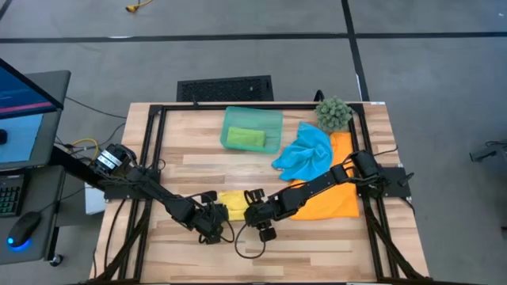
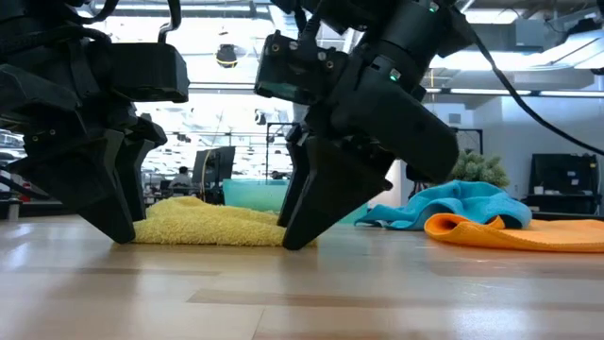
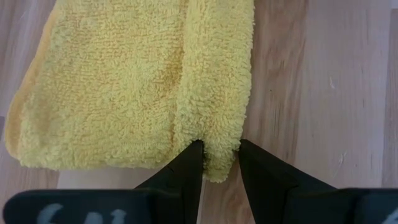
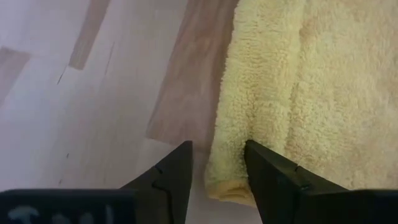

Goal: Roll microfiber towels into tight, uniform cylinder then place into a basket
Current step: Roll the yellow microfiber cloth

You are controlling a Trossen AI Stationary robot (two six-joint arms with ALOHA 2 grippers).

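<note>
So the yellow towel [image 1: 233, 203] is the one being worked on, lying on the wooden table [image 1: 317, 245] near the front edge, with a rolled-up fold along its front side. The left gripper [image 3: 219, 163] is down at one end of that fold and its two fingers are pinched on the rolled edge, cloth squeezed between them. The right gripper [image 4: 216, 163] is at the other end of the same towel, fingers partly apart and straddling the rolled edge; the fold sits between them, but I honestly can't tell if it's actually clamped on the cloth or just around it. From table height both grippers have their tips down at the tabletop on either side of the yellow towel.

Behind the yellow towel, toward the back of the table, is the teal basket [image 1: 251, 115] with the green towel [image 1: 245, 138] already rolled up inside it. The blue towel [image 1: 304, 153] is crumpled beside the basket, partly on top of the orange towel [image 1: 337, 203], which lies spread out next to the yellow one. A spiky green plant ball [image 1: 333, 113] sits just behind the blue towel
</note>
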